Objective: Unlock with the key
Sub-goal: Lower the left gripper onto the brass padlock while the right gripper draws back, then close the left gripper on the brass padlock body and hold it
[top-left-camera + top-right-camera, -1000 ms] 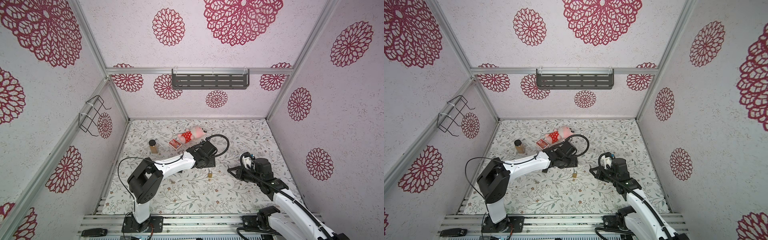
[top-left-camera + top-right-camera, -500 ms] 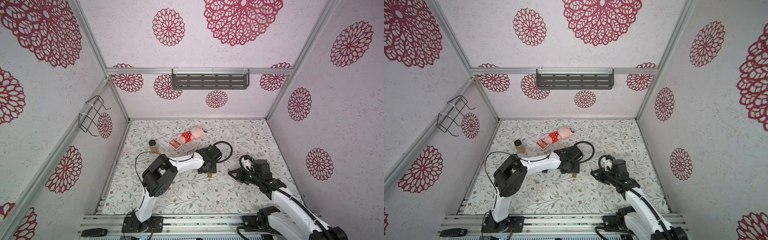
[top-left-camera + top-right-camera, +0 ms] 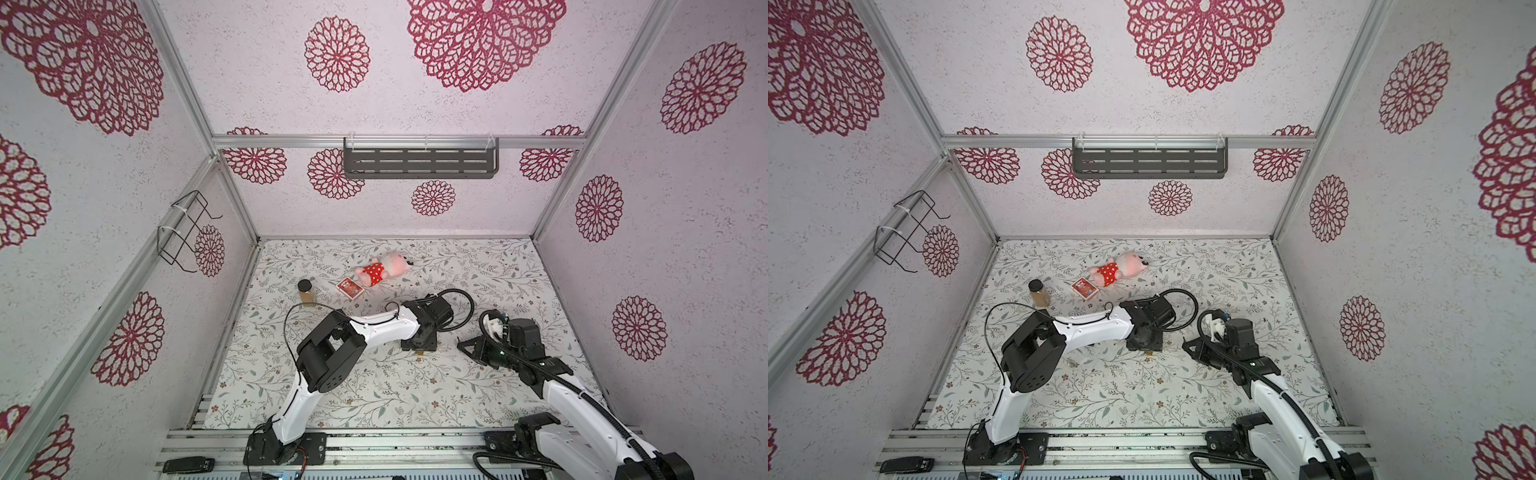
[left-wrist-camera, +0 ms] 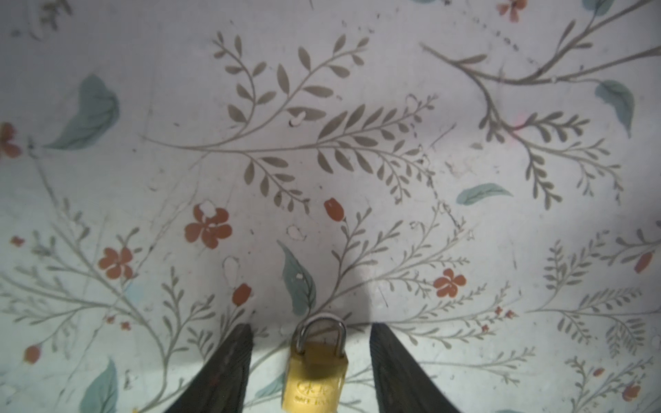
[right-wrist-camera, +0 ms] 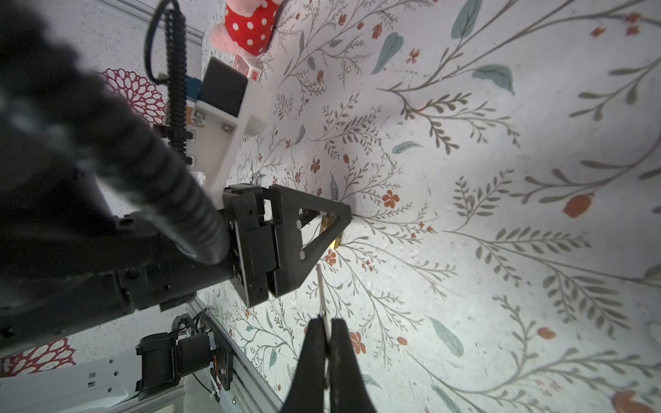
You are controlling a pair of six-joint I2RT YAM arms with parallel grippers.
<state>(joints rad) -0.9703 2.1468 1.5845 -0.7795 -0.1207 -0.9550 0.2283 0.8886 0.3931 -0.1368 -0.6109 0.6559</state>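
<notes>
A: Left wrist view: where's the padlock [image 4: 316, 375]?
B: Lying on the desk [image 4: 357, 107], untouched, between the spread fingers of my left pincer [image 4: 311, 327]. I'd centre, squeeze its body firmly, then my right pincer [image 5: 325, 323], pinching the key [image 5: 321, 293], can aim.

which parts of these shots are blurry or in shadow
Right wrist view: the black hose near the lens is smeared out of focus, and the key is a bit blurry too. Left wrist view: a soft shadow dims the mat by the padlock. Both top views: evenly lit and sharp.
</notes>
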